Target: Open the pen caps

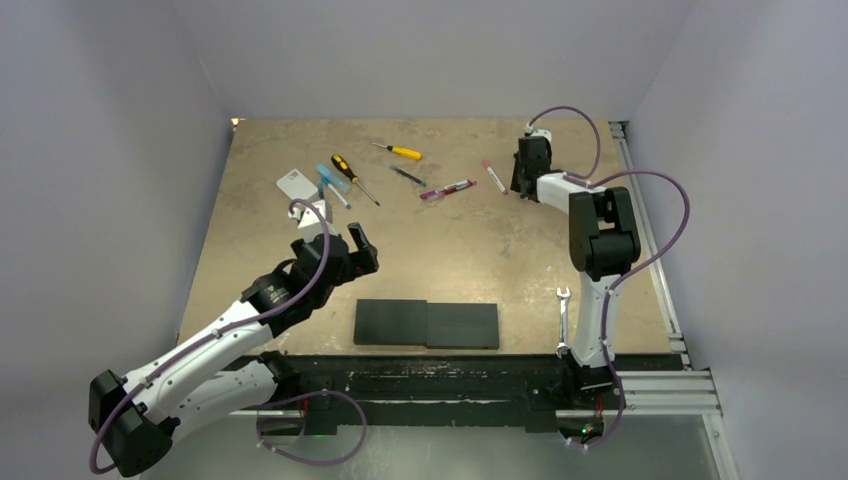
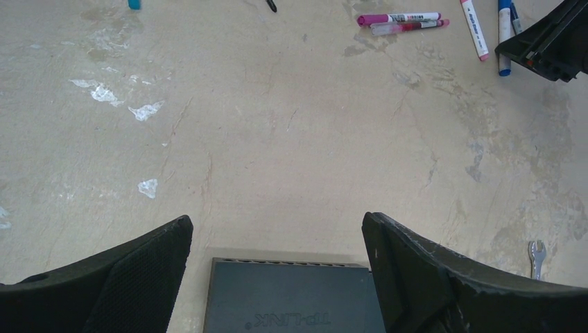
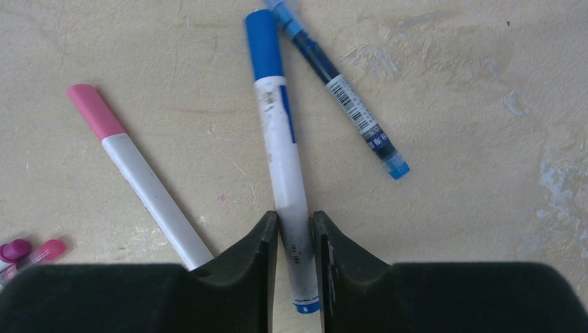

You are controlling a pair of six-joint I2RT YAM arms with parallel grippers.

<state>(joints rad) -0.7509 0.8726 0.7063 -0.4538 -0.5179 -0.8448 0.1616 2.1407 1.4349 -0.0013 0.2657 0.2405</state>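
Note:
My right gripper (image 3: 295, 222) is shut on the white barrel of a marker (image 3: 281, 139) with a blue cap (image 3: 263, 45), which lies on the table. A pink-capped white marker (image 3: 139, 173) lies to its left and a dark pen with light blue ends (image 3: 347, 104) to its right. In the top view the right gripper (image 1: 524, 180) sits at the far right beside the pink-capped marker (image 1: 494, 176). Two magenta-capped pens (image 1: 447, 190) and light blue pens (image 1: 330, 185) lie farther left. My left gripper (image 1: 360, 250) is open and empty, hovering mid-table (image 2: 277, 229).
Two yellow-handled screwdrivers (image 1: 355, 178) (image 1: 398, 151) and a white card (image 1: 297, 184) lie at the back. A black TP-Link box (image 2: 288, 298) with a second black box (image 1: 427, 324) sits near the front edge. A small wrench (image 1: 563, 320) lies by the right arm's base.

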